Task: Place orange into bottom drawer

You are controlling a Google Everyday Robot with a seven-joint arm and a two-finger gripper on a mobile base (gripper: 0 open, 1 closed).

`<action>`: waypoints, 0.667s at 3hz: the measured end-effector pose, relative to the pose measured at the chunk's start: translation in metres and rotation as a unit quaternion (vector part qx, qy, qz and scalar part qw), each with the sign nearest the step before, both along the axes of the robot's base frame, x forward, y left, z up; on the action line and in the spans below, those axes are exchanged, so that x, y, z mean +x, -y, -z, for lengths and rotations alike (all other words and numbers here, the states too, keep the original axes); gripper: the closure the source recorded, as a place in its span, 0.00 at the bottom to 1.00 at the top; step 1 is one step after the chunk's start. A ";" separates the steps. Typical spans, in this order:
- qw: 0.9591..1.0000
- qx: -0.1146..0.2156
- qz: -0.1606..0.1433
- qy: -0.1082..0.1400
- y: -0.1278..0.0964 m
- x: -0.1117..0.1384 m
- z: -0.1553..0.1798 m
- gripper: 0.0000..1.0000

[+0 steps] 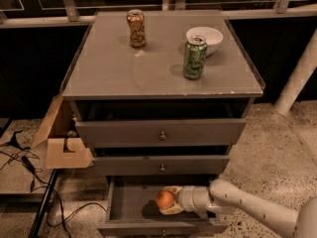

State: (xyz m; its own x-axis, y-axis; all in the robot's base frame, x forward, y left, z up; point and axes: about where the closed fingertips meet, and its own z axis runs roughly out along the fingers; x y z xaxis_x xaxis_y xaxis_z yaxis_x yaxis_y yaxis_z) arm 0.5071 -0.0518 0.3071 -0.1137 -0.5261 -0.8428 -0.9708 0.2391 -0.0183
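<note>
The orange (164,198) is bright orange, gripped by the cream-white gripper (167,202) in the grey bottom drawer (130,203). On the grey bench (124,71), an orange-brown can (135,28) stands near the back edge, and a green can (194,57) and a white bowl (210,34) near the right edge.

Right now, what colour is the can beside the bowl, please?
Green can, camera view; the gripper holds the orange over the bottom drawer.

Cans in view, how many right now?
2. An orange-brown can stands at the back left; a green can stands right of centre, beside the white bowl. The gripper holds the orange over the open bottom drawer. Drawer interiors may hide more.
</note>
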 end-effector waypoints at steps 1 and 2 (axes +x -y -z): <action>1.000 0.014 0.007 0.010 -0.004 0.011 0.051 1.00; 0.999 0.033 0.010 0.019 -0.011 0.030 0.096 1.00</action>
